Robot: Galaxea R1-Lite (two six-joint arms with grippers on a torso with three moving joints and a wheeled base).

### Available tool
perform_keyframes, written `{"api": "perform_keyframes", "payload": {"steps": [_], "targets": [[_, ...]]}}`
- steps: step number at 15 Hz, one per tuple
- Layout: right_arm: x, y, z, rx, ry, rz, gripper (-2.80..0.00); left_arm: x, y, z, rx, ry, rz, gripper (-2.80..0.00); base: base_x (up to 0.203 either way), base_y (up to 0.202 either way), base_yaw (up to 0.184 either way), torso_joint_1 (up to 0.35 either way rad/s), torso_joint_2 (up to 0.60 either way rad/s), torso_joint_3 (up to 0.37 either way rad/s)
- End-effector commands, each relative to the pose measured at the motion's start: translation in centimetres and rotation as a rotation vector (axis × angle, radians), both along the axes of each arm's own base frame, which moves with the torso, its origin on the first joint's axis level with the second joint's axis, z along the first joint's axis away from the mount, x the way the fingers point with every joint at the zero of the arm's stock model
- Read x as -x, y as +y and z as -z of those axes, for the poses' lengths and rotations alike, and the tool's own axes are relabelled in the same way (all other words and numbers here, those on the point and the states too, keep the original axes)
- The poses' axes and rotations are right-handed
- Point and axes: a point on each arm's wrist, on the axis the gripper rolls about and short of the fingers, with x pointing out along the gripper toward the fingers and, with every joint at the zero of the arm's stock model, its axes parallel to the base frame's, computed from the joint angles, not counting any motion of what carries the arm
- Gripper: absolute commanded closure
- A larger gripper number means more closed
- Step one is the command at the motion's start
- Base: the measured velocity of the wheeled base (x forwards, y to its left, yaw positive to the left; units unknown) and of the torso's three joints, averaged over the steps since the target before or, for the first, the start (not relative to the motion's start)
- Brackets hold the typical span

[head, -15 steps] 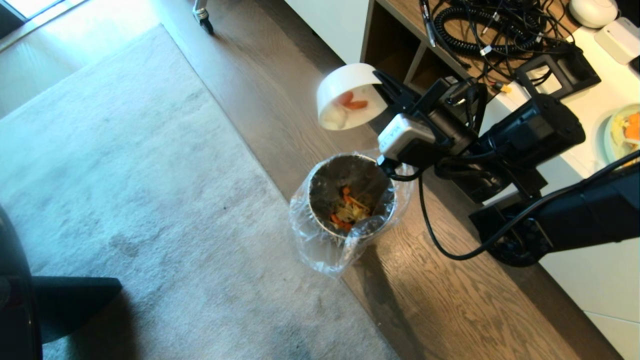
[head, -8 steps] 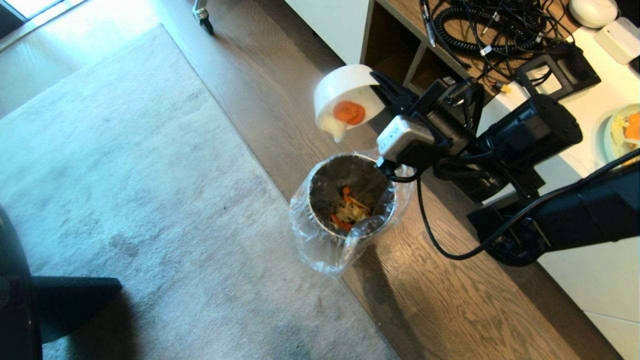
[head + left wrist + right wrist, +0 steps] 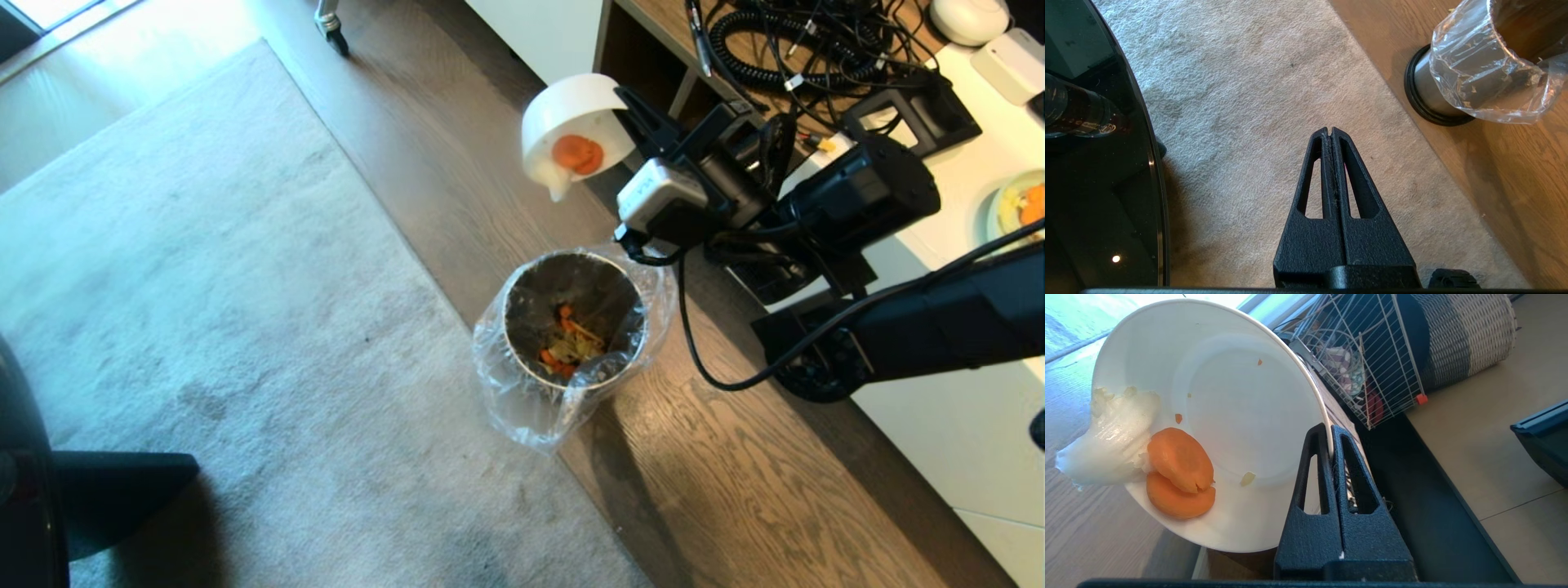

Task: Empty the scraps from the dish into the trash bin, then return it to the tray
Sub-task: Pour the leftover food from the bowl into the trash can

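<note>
My right gripper (image 3: 630, 104) (image 3: 1329, 430) is shut on the rim of the white dish (image 3: 571, 106) (image 3: 1237, 400), which is tipped steeply on its side in the air, beyond the trash bin (image 3: 571, 318) and higher than it. Scraps cling inside the dish at its low edge: two orange carrot slices (image 3: 578, 153) (image 3: 1180, 473) and a pale whitish piece (image 3: 1110, 441) hanging over the rim. The metal bin with its clear liner stands on the wood floor and holds orange and yellow pieces (image 3: 569, 343). My left gripper (image 3: 1329, 131) hangs shut and empty over the carpet. The tray is out of view.
A grey carpet (image 3: 204, 286) lies left of the bin. A white cabinet (image 3: 963, 441) with cables and a pale-green plate (image 3: 1016, 212) runs along the right. A glossy black tabletop (image 3: 1094, 163) is beside my left gripper. A wire rack (image 3: 1367, 355) and a woven basket (image 3: 1470, 330) stand beyond the dish.
The right arm has lifted the dish higher and farther from the bin and tipped it more. The scraps have slid to the low rim, the pale piece now hanging over it.
</note>
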Motion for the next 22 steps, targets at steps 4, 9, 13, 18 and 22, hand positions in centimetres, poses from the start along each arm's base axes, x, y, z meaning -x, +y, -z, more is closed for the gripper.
{"api": "perform_keyframes", "payload": {"steps": [4,9,13,18,22], "targets": [[0.4,-0.3,-1.4,-0.057,-0.052,-0.026,0.00,0.0,0.0,0.0,0.001,-0.001,-0.001,0.00,0.000,0.000,0.000,0.000,0.00,0.000],[1.4,-0.6,-2.2,-0.023,-0.074,-0.123,0.00,0.0,0.0,0.0,0.001,-0.001,-0.001,0.00,0.000,0.000,0.000,0.000,0.00,0.000],[2.1,-0.9,-2.7,0.011,-0.094,-0.198,0.00,0.0,0.0,0.0,0.001,-0.001,-0.001,0.00,0.000,0.000,0.000,0.000,0.00,0.000],[3.0,-1.2,-2.9,0.034,-0.103,-0.219,0.00,0.0,0.0,0.0,0.001,-0.001,-0.001,0.00,0.000,0.000,0.000,0.000,0.00,0.000],[4.3,-1.8,-2.5,0.112,-0.123,-0.252,0.00,0.0,0.0,0.0,0.001,-0.001,-0.001,0.00,0.000,0.000,0.000,0.000,0.00,0.000]]}}
